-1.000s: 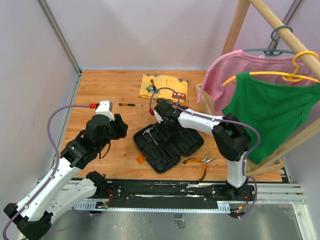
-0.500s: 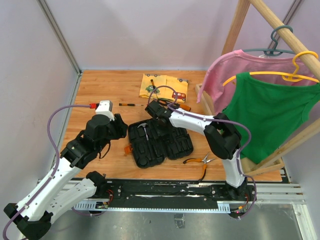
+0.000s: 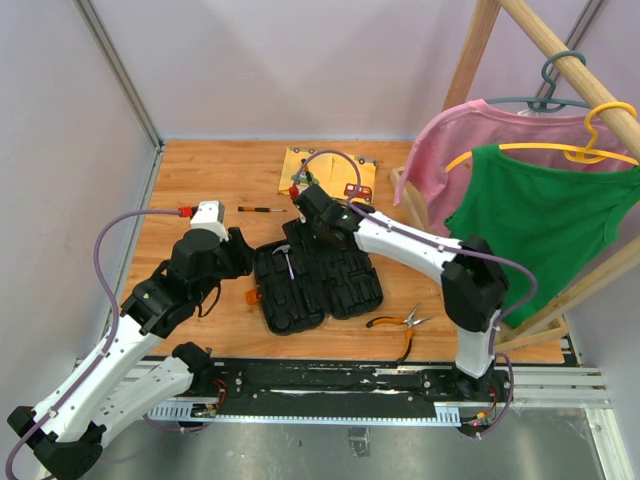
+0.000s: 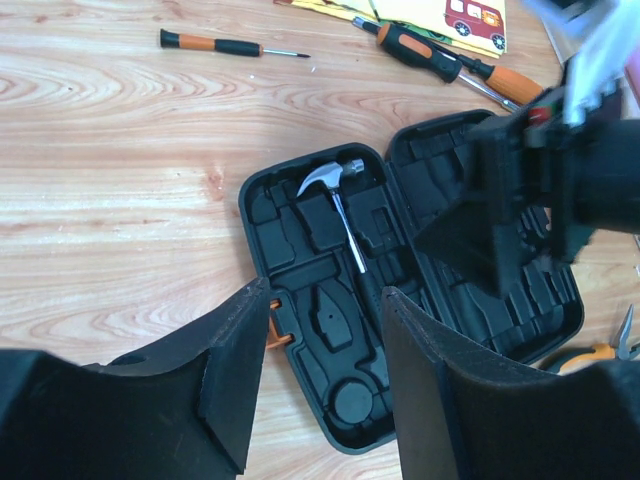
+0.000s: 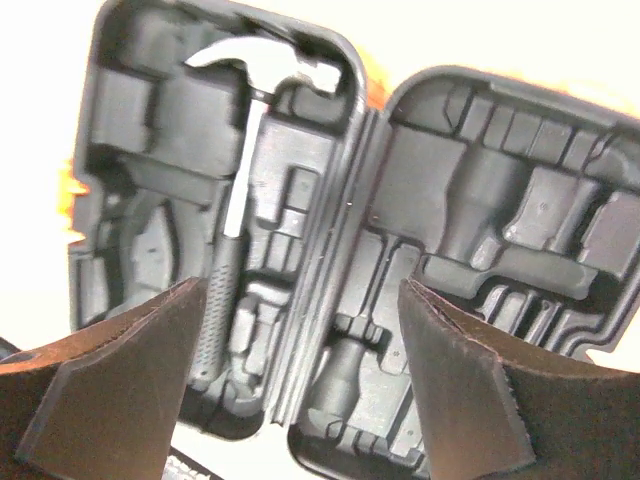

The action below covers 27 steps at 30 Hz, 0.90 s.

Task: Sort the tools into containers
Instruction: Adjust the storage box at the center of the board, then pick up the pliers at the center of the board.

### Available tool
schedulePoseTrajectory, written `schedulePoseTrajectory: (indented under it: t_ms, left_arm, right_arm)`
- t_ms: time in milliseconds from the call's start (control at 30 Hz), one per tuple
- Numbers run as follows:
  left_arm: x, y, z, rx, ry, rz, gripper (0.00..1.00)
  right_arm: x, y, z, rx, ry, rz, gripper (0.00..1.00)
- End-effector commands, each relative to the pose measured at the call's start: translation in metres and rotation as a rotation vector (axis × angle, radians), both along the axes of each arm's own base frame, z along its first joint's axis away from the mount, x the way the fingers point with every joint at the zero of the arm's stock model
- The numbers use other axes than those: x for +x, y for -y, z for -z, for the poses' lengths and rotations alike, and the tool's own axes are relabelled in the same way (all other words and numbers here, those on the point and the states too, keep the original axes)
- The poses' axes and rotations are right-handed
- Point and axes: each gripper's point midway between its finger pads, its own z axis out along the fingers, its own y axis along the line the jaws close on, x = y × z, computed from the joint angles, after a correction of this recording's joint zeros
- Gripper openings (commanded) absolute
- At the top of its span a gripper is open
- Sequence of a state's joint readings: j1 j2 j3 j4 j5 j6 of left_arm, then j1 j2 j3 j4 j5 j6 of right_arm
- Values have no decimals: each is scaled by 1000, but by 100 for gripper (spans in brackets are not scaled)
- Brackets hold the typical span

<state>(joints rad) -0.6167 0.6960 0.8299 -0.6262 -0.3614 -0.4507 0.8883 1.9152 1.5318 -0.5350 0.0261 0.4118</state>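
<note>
The hammer is seated in the left half of the open case mid-table. The right gripper above it and the left gripper at its left edge are both held with jaws apart and empty. A next tool is judged due: a reach to the screwdrivers beyond the case, or to the pliers at its right, is called for.

Warm wood-grain tabletop spreads under and ahead of the left fingers — soft, even light, faint shadows. Far ahead of them a yellow cloth printed with cars lies flat. Pale lilac walls close the back and left. Off to the right of the right fingers stands a wooden clothes rack — a pink shirt and a green shirt on hangers.
</note>
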Motion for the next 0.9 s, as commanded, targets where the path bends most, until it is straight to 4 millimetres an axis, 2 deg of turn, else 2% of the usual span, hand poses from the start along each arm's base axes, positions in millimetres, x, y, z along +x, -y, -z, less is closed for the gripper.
schedulePoseTrajectory:
  t_ms: [0, 167, 300, 400, 533, 733, 867]
  left_arm:
    - [2, -1, -2, -2, 17, -9, 53]
    - [2, 0, -1, -1, 14, -8, 54]
    - [2, 0, -1, 0, 14, -6, 54]
    - [2, 0, -1, -1, 15, -6, 54]
    - [2, 4, -1, -7, 15, 13, 54]
    - [7, 9, -5, -18, 27, 21, 54]
    - [13, 14, -7, -34, 47, 26, 55]
  right_arm:
    - [-7, -6, -39, 88, 82, -87, 79]
    - [-9, 29, -52, 37, 168, -60, 80]
    - [-15, 74, -52, -12, 214, 43, 81]
    - [-21, 109, -46, -34, 239, 163, 83]
    - [-34, 150, -32, -51, 248, 300, 91]
    - [-62, 185, -11, -14, 178, 493, 95]
    - [-87, 214, 5, -19, 91, 736, 97]
